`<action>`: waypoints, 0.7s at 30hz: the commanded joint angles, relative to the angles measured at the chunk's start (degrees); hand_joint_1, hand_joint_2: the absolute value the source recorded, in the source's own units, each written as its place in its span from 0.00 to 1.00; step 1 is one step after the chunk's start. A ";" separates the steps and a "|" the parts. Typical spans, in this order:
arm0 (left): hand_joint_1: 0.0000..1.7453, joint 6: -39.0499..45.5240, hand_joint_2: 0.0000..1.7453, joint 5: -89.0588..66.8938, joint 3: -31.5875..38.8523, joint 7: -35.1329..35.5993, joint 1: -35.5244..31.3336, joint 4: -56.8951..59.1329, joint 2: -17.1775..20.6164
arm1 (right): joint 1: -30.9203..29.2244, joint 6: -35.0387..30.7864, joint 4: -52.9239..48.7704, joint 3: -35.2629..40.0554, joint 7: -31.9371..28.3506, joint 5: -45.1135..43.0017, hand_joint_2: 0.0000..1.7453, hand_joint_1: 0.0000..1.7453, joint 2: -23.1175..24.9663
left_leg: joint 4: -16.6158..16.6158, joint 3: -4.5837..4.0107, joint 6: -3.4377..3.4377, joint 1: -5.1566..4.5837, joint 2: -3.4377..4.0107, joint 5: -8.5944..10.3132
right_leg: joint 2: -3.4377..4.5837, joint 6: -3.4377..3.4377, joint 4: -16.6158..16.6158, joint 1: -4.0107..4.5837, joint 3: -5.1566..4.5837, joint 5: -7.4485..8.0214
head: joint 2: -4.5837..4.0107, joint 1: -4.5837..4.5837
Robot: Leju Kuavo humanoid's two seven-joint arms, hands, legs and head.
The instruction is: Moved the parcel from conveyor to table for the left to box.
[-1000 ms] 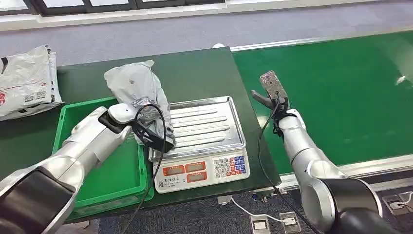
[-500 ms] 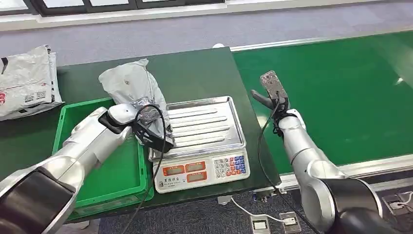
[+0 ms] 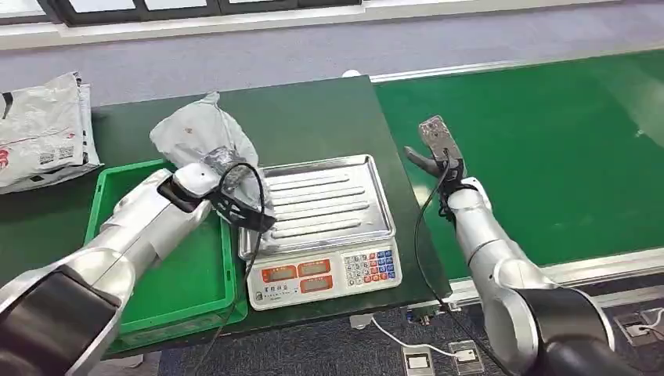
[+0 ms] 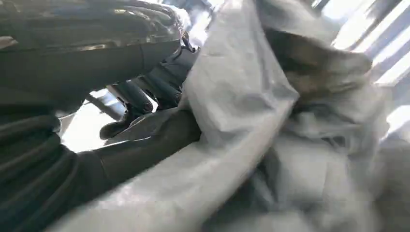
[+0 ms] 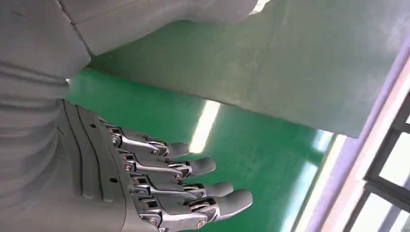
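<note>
Gripping the parcel (image 3: 196, 133) with my left hand (image 3: 227, 200), I have it lifted over the dark surface (image 3: 313, 117), just beyond the scale's (image 3: 321, 227) far-left corner and the bin's (image 3: 196, 274) far edge — its grey plastic bunches around the fingers (image 4: 145, 96) in the left wrist view. My right hand (image 3: 438, 153) hangs empty, fingers (image 5: 193, 166) spread, over the conveyor (image 3: 548, 149) near the table's edge. More bags (image 3: 43, 129) lie well to the scale's left.
</note>
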 commanded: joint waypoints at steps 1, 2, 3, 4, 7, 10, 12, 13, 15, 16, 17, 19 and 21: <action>1.00 17.82 1.00 21.60 22.47 4.98 -7.87 0.64 8.15 | -1.16 0.60 2.91 0.77 0.39 -0.65 1.00 0.00 -1.18 | 0.00 0.17 -0.03 0.05 0.31 -0.10 | 0.39 -0.07 -0.02 0.05 0.05 0.02 | 0.00 0.00; 1.00 19.00 1.00 21.18 22.62 4.79 -8.23 0.68 8.47 | -1.10 0.89 2.99 0.75 0.06 -0.70 1.00 0.00 -1.42 | 0.08 0.01 -0.05 0.07 0.37 -0.09 | 0.43 -0.08 0.05 0.06 -0.10 0.03 | 0.00 -0.02; 1.00 24.66 1.00 22.99 25.41 5.77 -7.21 0.13 8.25 | -1.08 0.91 3.11 0.76 -0.22 -0.69 1.00 0.00 -1.50 | 0.10 0.01 -0.07 0.09 0.41 -0.09 | 0.50 -0.10 0.08 0.09 -0.13 0.03 | 0.00 -0.02; 1.00 26.99 1.00 25.01 27.56 5.98 -6.47 -0.21 8.00 | -1.06 0.81 3.06 0.71 -0.27 -0.74 1.00 0.00 -1.48 | 0.11 -0.02 -0.06 0.10 0.24 -0.05 | 0.31 -0.08 0.06 0.12 -0.13 0.02 | 0.00 -0.02; 1.00 37.16 1.00 29.99 34.78 9.44 -3.67 0.55 7.98 | -1.19 0.43 3.12 0.94 -0.53 -0.62 1.00 0.00 -1.10 | -0.02 0.11 -0.09 0.09 0.09 0.00 | 0.24 -0.07 -0.06 0.16 0.01 -0.01 | 0.00 -0.02; 1.00 37.80 1.00 23.49 30.48 15.07 -3.91 1.92 10.74 | -1.67 0.35 3.26 1.21 -0.02 -0.42 1.00 0.00 -0.98 | -0.08 0.16 -0.07 0.02 0.23 -0.01 | 0.36 -0.04 -0.01 0.05 0.00 0.00 | 0.00 -0.02; 1.00 30.42 1.00 17.35 25.77 21.39 -5.43 3.04 12.96 | -1.82 0.74 3.30 1.29 -0.03 -0.54 1.00 0.00 -1.27 | -0.02 0.05 -0.08 0.05 0.23 0.00 | 0.35 -0.04 0.04 0.08 -0.08 0.02 | 0.00 -0.02; 1.00 27.06 1.00 14.86 23.65 23.24 -6.09 3.41 13.77 | -1.79 0.94 3.29 1.27 -0.08 -0.65 1.00 0.00 -1.39 | -0.01 0.10 -0.08 0.09 0.27 -0.03 | 0.41 -0.05 0.01 0.12 -0.02 0.02 | 0.00 -0.02; 1.00 21.24 1.00 9.54 19.06 26.39 -7.00 3.85 15.31 | -1.44 1.18 3.23 1.33 -0.25 -0.83 1.00 0.00 -1.66 | 0.01 0.02 -0.09 0.08 0.25 -0.01 | 0.38 -0.07 0.06 0.06 -0.10 0.02 | 0.00 -0.02; 1.00 20.10 1.00 9.02 18.71 26.57 -6.94 3.56 15.85 | -1.22 1.14 3.21 1.32 -0.29 -0.91 1.00 0.00 -1.82 | 0.00 0.10 -0.10 0.12 0.28 -0.04 | 0.43 -0.09 0.03 0.09 -0.04 0.01 | 0.00 -0.02; 1.00 18.72 1.00 9.00 18.88 26.72 -6.90 3.48 16.11 | -1.00 1.17 3.16 1.25 -0.51 -1.11 1.00 0.00 -1.97 | 0.01 -0.02 -0.10 0.08 0.17 0.01 | 0.29 -0.07 0.06 0.04 -0.12 0.01 | 0.00 -0.02; 1.00 19.18 1.00 10.86 21.06 26.29 -6.29 2.77 16.20 | -0.77 1.06 3.20 1.20 -0.61 -1.28 1.00 0.00 -2.04 | 0.02 -0.01 -0.10 0.11 0.14 0.01 | 0.26 -0.07 0.02 0.10 -0.10 0.01 | 0.00 -0.02; 1.00 21.45 1.00 12.09 22.43 24.69 -5.41 2.23 15.82 | -0.60 0.84 3.16 1.19 -0.59 -1.31 1.00 0.00 -2.01 | -0.03 0.06 -0.09 0.08 0.07 0.00 | 0.20 -0.07 0.00 0.07 -0.03 -0.02 | 0.00 -0.02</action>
